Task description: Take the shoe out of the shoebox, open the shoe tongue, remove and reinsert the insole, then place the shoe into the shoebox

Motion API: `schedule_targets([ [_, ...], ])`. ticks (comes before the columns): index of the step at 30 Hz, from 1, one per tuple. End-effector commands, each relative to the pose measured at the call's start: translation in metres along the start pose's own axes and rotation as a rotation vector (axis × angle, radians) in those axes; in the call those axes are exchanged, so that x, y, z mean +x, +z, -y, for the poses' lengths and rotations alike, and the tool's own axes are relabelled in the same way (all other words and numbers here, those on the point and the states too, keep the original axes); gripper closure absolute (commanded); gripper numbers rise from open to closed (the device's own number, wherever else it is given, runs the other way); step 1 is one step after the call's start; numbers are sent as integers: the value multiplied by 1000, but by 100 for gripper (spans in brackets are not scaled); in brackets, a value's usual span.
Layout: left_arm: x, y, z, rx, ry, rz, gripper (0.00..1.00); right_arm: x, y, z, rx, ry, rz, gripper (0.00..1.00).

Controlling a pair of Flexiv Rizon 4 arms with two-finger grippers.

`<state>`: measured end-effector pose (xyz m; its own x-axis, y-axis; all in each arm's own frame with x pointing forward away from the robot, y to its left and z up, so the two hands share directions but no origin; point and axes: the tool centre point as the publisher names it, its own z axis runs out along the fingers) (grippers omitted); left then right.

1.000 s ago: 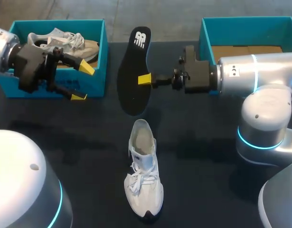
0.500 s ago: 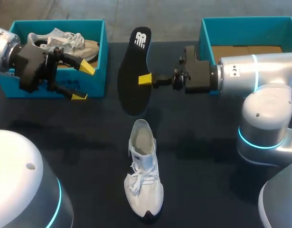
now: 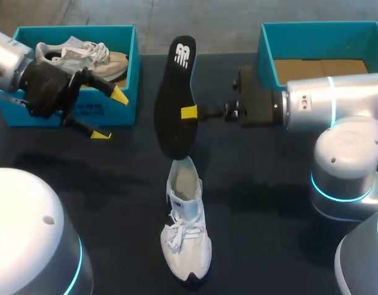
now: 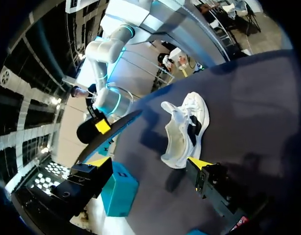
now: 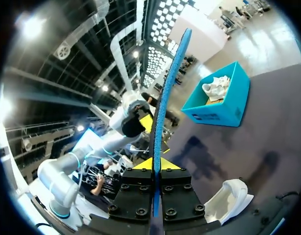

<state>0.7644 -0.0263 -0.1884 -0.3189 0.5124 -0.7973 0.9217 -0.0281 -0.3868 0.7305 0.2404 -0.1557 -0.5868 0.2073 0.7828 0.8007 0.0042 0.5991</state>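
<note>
Sitting at the far left of the dark worktop [image 3: 115, 184], the left shoebox [image 3: 124, 74] is teal and holds a beige sneaker [image 3: 84, 54]. Just in front of that box hangs the left hand [image 3: 109, 115], above the worktop, its two yellow-tipped fingers spread wide with nothing between them. From its own wrist camera the left hand [image 4: 149, 161] looks past its parted tips at the white shoe [image 4: 184, 129] lying beyond them.

In the middle, the black insole [image 3: 175, 92] is held up off the worktop, its long axis running away from the robot. The right hand [image 3: 189, 112] pinches it at mid-length from the right. The right wrist view shows the insole [image 5: 162, 98] edge-on, blue on one face, clamped between both fingers of the right hand [image 5: 155, 164].

The insole's near end sits over the heel of the white shoe [image 3: 185, 224]; I cannot tell whether they touch. That shoe stands on its sole, laced, toe toward the robot.

At the far right stands the right shoebox [image 3: 268, 43], teal, with a brown floor.
</note>
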Motion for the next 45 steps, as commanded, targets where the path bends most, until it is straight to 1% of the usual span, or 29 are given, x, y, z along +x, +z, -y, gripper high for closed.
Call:
schedule_targets([
  [1,3,4,-7,0,-51,-35,0,-4,4,6,7,-20,18,100],
  [4,10,7,-10,-11,-97,-49,0,-8,5,9,4,-47,35,100],
  [8,20,10,-12,-24,-138,-67,0,-15,3,12,-35,-85,47,100],
  [12,29,16,-14,-29,-172,-83,0,-18,4,14,-46,-114,66,100],
  [16,36,22,-14,-28,-194,-106,0,-19,2,13,-79,-158,61,100],
  [19,41,26,-18,-28,-214,-108,0,-19,0,12,-101,-204,64,100],
  [24,50,40,-26,-32,-236,-134,0,-29,1,16,-103,-236,75,100],
  [26,50,46,-28,-31,-236,-146,0,-32,0,19,-117,-258,70,100],
  [27,49,48,-28,-46,-232,-167,0,-33,-1,20,-116,-261,95,100],
  [28,49,48,-30,-73,-238,-176,0,-36,-2,22,-135,-240,113,100],
  [44,49,48,-30,-73,-238,-176,0,-36,-2,22,-135,-240,113,100],
  [45,50,53,-30,-78,-236,-181,0,-36,-2,22,-135,-240,113,100],
])
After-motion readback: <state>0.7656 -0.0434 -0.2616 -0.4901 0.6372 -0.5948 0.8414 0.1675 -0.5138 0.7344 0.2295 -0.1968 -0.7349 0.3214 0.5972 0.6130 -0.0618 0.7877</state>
